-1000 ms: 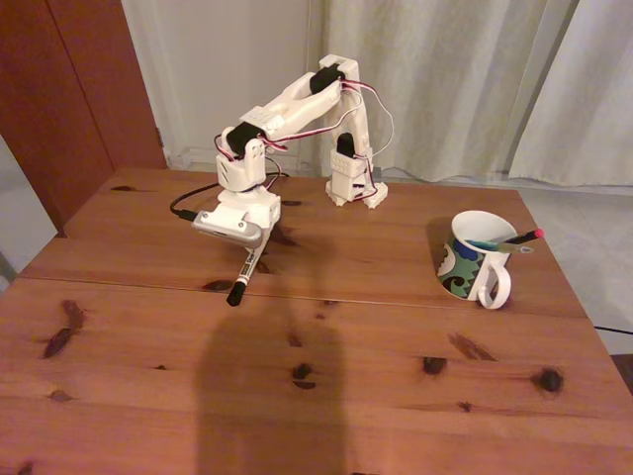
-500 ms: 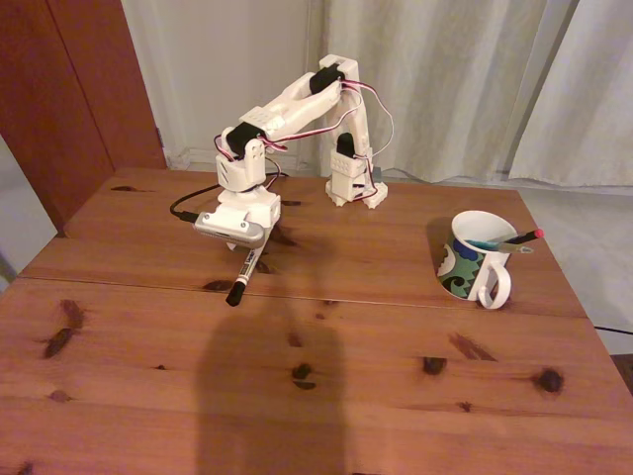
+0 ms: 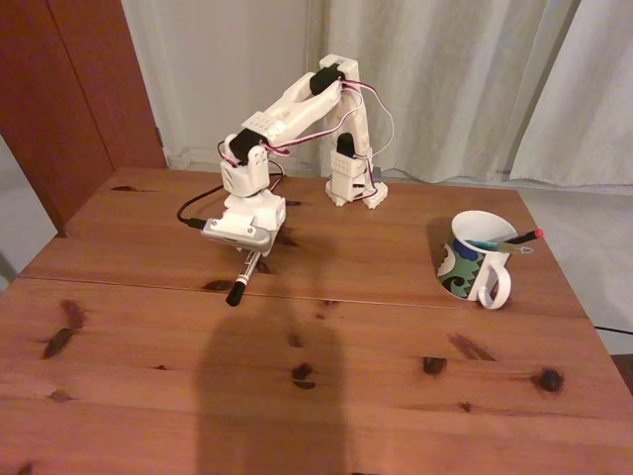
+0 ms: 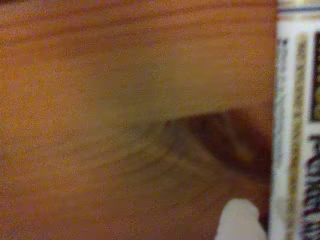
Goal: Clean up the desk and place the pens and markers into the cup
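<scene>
Marker (image 3: 242, 276), white with black ends, lies on the desk (image 3: 326, 376) left of centre in the fixed view, its far end under the lowered gripper (image 3: 247, 249); whether the jaws grip it cannot be told. The cup (image 3: 473, 259) stands at the right, holding a teal pen (image 3: 483, 244) and a red-tipped pen (image 3: 519, 239). Close up, the blurred wrist view shows the marker's print (image 4: 295, 135) along its right edge, above wood grain and a dark knot (image 4: 220, 142).

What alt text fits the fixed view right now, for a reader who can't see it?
White robot arm bends low over a white marker with black ends on a reddish-brown pine desk. At right, a white patterned mug holds a teal pen and red-tipped pen.
</scene>
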Robot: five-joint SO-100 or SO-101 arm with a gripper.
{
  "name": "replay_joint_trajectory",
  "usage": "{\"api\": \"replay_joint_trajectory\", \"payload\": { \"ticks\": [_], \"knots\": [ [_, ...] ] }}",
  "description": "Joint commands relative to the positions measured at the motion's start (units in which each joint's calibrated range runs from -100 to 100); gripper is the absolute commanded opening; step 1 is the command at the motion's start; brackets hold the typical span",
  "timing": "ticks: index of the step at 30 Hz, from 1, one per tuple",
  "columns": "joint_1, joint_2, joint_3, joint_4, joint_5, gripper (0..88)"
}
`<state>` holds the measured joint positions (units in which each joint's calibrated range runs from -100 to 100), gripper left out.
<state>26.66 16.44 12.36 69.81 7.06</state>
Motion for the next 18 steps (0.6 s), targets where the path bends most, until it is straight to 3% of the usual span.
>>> {"api": "replay_joint_trajectory", "payload": {
  "ticks": [1,18],
  "knots": [
    [0.2,-1.4,1.3,-0.7,1.1,19.9],
    [0.1,-0.7,2.2,-3.9,0.9,19.9]
  ]
}}
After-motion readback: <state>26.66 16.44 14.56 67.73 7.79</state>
